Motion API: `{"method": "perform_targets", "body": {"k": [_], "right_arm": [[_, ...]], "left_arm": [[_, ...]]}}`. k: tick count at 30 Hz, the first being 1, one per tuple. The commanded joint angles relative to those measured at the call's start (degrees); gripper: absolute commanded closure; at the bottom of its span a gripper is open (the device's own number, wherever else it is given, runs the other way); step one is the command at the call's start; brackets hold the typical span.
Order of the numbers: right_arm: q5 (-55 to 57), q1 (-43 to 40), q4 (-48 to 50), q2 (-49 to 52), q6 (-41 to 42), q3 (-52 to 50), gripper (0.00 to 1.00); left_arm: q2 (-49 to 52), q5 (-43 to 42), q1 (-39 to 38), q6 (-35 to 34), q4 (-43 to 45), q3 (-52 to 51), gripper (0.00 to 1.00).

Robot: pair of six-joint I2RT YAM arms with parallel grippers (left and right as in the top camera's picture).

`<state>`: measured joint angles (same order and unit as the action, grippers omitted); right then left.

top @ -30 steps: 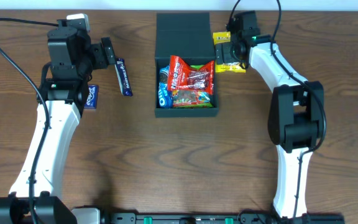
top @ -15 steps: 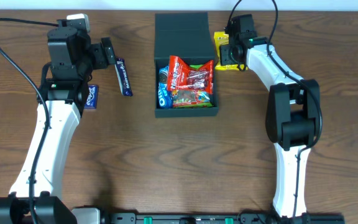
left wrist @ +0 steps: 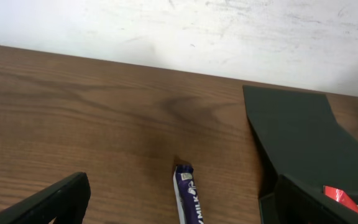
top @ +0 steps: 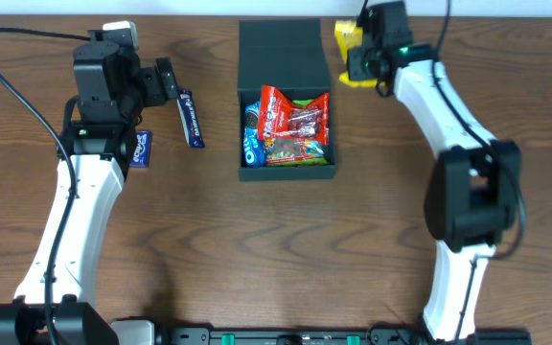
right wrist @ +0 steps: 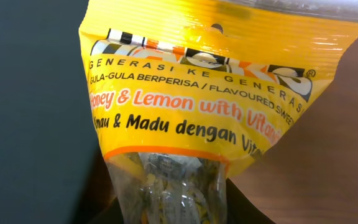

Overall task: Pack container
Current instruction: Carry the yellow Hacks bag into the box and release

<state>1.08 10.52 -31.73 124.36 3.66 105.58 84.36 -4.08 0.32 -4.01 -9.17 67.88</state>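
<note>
The container [top: 286, 174] is a dark teal box at the table's middle, its flap lid [top: 284, 48] laid open toward the back. Snack packets fill it, a red one [top: 278, 110] on top. My right gripper [top: 360, 61] is by the lid's right edge, shut on a yellow honey-lemon candy bag [top: 346, 36]. The right wrist view shows that bag [right wrist: 210, 93] hanging from the right gripper [right wrist: 173, 210], pinched at its clear end. My left gripper [top: 166, 84] stands open over a purple chocolate bar [top: 191, 118]. The same bar [left wrist: 188, 194] lies between the left gripper's [left wrist: 182, 213] wide fingers [left wrist: 48, 202].
A small blue snack packet [top: 141, 150] lies on the wood beside the left arm. The white wall [left wrist: 179, 31] runs just behind the table's far edge. Bare brown tabletop [top: 286, 259] stretches in front of the container.
The right gripper has closed on the yellow candy bag and carried it off the table toward the back edge. The left arm has not moved.
</note>
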Motion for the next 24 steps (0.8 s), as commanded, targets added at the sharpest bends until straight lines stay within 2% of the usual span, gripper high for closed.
{"method": "perform_targets", "body": {"k": [1, 5, 7, 10, 12, 17, 21, 24], "right_arm": [[0.28, 0.79, -0.15, -7.06, -1.51, 0.39, 0.72], [-7.26, 3.19, -3.67, -11.37, -11.28, 0.39, 0.72], [-13.16, 4.63, -6.71, -12.2, -19.19, 0.39, 0.76], [-21.31, 6.8, -13.05, -12.26, -31.71, 0.39, 0.7], [-24.2, 7.76, -16.5, -11.96, -37.13, 0.39, 0.69], [-29.05, 9.77, -21.57, -11.34, -43.98, 0.37, 0.78], [-29.68, 10.19, -23.61, -10.82, -44.74, 0.37, 0.86], [-33.03, 10.19, -24.74, -10.78, -46.62, 0.37, 0.88]], "left_arm": [[-1.01, 0.22, 0.15, 0.85, -0.04, 1.07, 0.05], [-1.01, 0.28, 0.15, 0.87, 0.02, 1.07, 0.05], [-1.01, 1.46, 0.17, 0.87, 0.33, 1.09, 0.05], [-1.01, 4.83, 0.2, 1.42, 1.01, 1.09, 0.05], [-1.01, 5.86, 0.22, 2.21, 1.57, 1.09, 0.05], [-1.01, 5.99, 0.57, 2.67, 2.62, 1.09, 0.05], [-1.01, 5.97, 0.57, 2.75, 2.82, 1.09, 0.05], [-1.03, 5.97, 0.57, 2.75, 2.82, 1.09, 0.05]]}}
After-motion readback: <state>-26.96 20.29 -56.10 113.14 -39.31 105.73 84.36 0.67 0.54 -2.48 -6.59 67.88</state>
